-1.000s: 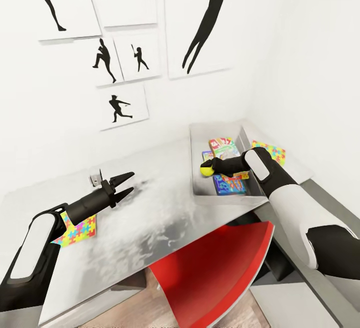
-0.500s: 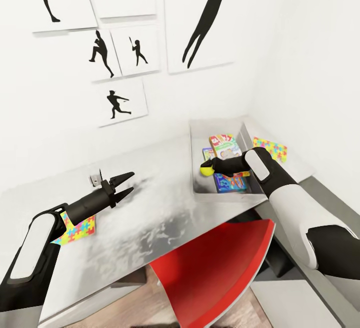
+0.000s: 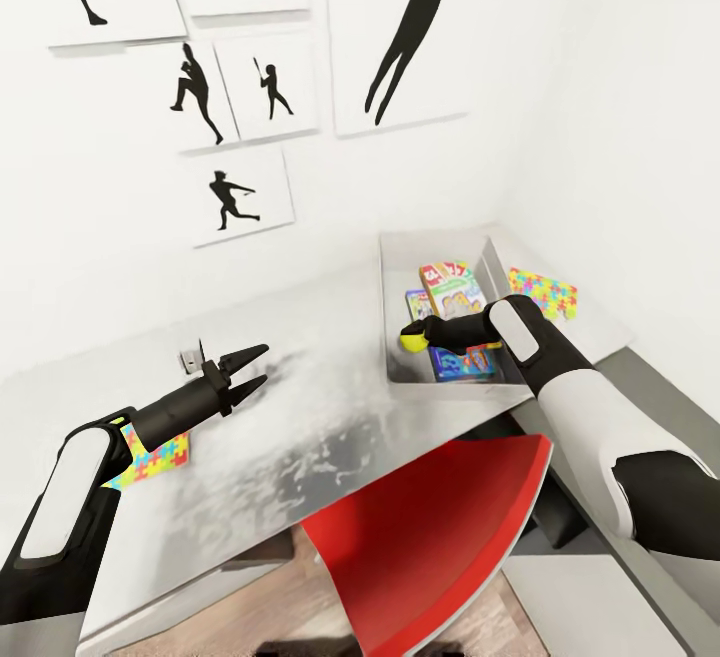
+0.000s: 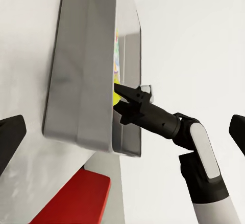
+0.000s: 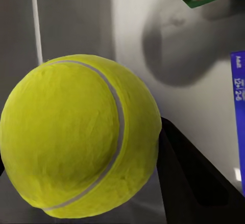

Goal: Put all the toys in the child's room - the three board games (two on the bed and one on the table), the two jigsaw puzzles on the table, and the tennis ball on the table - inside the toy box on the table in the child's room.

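Note:
My right gripper (image 3: 413,340) is shut on the yellow-green tennis ball (image 3: 409,343), holding it over the near left part of the light grey toy box (image 3: 393,267) on the table (image 3: 300,407). The ball (image 5: 81,137) hangs above the box floor and casts a shadow there. Inside the box lie the white-green board game (image 3: 452,287) and a blue one (image 3: 462,363). One jigsaw puzzle (image 3: 543,293) lies right of the box. The other puzzle (image 3: 152,457) lies at the table's left, partly under my left arm. My left gripper (image 3: 255,365) is open over bare tabletop.
A red chair (image 3: 430,527) is tucked under the table's front edge. The small grey object (image 3: 190,359) at my left gripper is part of the gripper. White walls with black silhouette pictures (image 3: 235,197) close the table's back and right sides.
The whole view has shifted, so the wall pictures and box sit a little higher in frame. Both arms hold the same pose, the ball still in the right gripper.

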Controlling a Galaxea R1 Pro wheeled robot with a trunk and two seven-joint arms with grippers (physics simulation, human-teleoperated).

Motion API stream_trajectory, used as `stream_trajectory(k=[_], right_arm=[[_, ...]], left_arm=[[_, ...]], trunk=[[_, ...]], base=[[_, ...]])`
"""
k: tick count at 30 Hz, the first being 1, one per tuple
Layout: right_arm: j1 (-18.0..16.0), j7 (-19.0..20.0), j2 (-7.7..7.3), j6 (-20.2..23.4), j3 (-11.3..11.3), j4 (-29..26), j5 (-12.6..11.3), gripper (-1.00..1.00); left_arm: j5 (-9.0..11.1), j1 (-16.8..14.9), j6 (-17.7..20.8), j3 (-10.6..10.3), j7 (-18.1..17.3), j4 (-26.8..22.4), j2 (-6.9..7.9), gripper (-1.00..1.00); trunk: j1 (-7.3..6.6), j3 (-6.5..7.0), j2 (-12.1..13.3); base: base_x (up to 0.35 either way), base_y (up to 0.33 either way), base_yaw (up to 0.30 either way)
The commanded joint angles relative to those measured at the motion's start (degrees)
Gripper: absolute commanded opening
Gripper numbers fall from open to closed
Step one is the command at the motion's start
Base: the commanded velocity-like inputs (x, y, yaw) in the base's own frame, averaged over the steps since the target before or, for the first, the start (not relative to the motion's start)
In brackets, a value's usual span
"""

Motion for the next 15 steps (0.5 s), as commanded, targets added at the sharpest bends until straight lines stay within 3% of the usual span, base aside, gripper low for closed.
stream_trajectory(k=[1,15], right_arm=[[-0.1,0.5,-0.06,0.1,0.2,0.0,0.4,-1.00],[0.0,0.5,-0.06,0.0,0.2,0.0,0.4,-1.00]], left_arm=[[-0.3,0.0,0.3,0.1,-0.4,0.0,-0.01,1.00],[-0.3,-0.1,0.2,0.1,-0.5,0.0,-0.01,1.00]], trunk=[[0.03,-0.18,-0.1],[0.03,-1.49,-0.1]], base=[[0.000,0.000,0.000],[0.000,0.000,0.000]])
